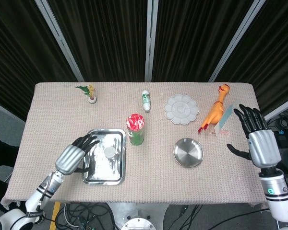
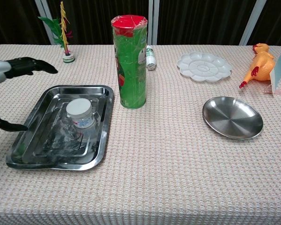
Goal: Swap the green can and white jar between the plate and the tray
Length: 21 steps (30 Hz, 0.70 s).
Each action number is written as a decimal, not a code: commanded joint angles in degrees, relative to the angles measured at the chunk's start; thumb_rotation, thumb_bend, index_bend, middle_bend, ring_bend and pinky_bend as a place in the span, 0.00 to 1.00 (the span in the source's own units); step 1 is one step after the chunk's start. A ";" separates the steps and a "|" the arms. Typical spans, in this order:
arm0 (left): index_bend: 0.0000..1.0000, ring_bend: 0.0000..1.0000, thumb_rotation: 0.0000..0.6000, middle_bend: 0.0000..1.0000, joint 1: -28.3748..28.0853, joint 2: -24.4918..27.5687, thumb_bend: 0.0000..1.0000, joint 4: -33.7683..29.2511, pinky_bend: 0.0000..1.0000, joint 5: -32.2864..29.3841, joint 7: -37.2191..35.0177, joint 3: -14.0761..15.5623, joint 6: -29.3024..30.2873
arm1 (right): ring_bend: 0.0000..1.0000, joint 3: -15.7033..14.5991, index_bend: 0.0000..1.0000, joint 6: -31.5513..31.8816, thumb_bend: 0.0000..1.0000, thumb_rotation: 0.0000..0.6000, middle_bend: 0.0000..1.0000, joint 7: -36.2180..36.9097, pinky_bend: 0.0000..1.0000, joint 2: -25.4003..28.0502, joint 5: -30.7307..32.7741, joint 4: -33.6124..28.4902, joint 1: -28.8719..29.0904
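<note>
My desk (image 1: pixel 57 115), covered in a beige woven cloth, carries everything here. The rectangular shiny steel tray (image 1: pixel 92 166) (image 2: pixel 23 150) lies toward its left front, and the small white-lidded jar (image 1: pixel 110 152) (image 2: pixel 79 112) stands inside it near the middle. The tall green can with the red lid (image 1: pixel 136 129) (image 2: pixel 129 65) stands upright on the cloth just beside the tray's right rim, not on the tray. The round steel plate (image 1: pixel 188 153) (image 2: pixel 232 117) sits well apart to the right with nothing on it. My left robot hand (image 1: pixel 73 158) (image 2: pixel 14 68) hovers over the tray's left edge, its dark fingers (image 1: pixel 89 140) spread toward the jar and holding nothing. My right robot hand (image 1: pixel 258 140) is raised off the desk's right edge, fingers apart and empty. Behind lie a white flower-shaped palette (image 1: pixel 181 109) (image 2: pixel 203 66), an orange rubber chicken (image 1: pixel 214 113) (image 2: pixel 257 63), a small white bottle (image 1: pixel 146 100) lying on its side, and a tiny potted plant (image 1: pixel 90 93) (image 2: pixel 64 33).
</note>
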 commanded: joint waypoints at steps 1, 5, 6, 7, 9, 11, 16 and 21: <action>0.10 0.00 1.00 0.08 -3.15 -1.77 0.07 -0.19 0.18 -1.87 2.33 -1.39 -3.81 | 0.00 -1.11 0.00 1.66 0.06 1.00 0.00 3.10 0.00 0.38 -1.15 2.47 -2.60; 0.10 0.00 1.00 0.08 -5.44 -3.53 0.09 0.90 0.20 -3.76 4.39 -2.36 -6.52 | 0.00 -0.85 0.00 1.19 0.07 1.00 0.00 6.07 0.00 -0.22 -0.40 4.95 -3.84; 0.11 0.01 1.00 0.09 -5.87 -3.78 0.09 0.97 0.21 -4.11 4.51 -2.50 -7.01 | 0.00 -0.77 0.00 1.08 0.07 1.00 0.00 6.54 0.00 -0.39 -0.35 5.40 -4.01; 0.11 0.01 1.00 0.09 -6.29 -3.98 0.10 1.06 0.22 -4.34 4.67 -2.56 -7.48 | 0.00 -0.69 0.00 1.00 0.07 1.00 0.00 6.97 0.00 -0.54 -0.36 5.81 -4.18; 0.13 0.04 1.00 0.11 -7.11 -4.54 0.11 1.53 0.24 -4.72 5.39 -2.68 -8.16 | 0.00 -0.52 0.00 0.72 0.07 1.00 0.00 7.84 0.00 -0.86 -0.35 6.69 -4.52; 0.15 0.07 1.00 0.14 -7.77 -5.32 0.12 2.15 0.29 -5.30 6.13 -2.77 -8.73 | 0.00 -0.32 0.00 0.17 0.07 1.00 0.00 8.65 0.00 -1.05 -0.06 7.32 -4.78; 0.21 0.18 1.00 0.24 -9.00 -6.48 0.15 3.55 0.41 -6.96 8.34 -2.72 -10.21 | 0.00 0.08 0.00 -0.66 0.07 1.00 0.00 10.67 0.00 -1.09 0.02 8.13 -5.34; 0.25 0.21 1.00 0.26 -9.48 -7.08 0.16 4.14 0.43 -8.09 10.47 -2.39 -10.27 | 0.00 0.92 0.00 -0.69 0.07 1.00 0.00 11.38 0.00 -1.44 0.61 8.95 -6.08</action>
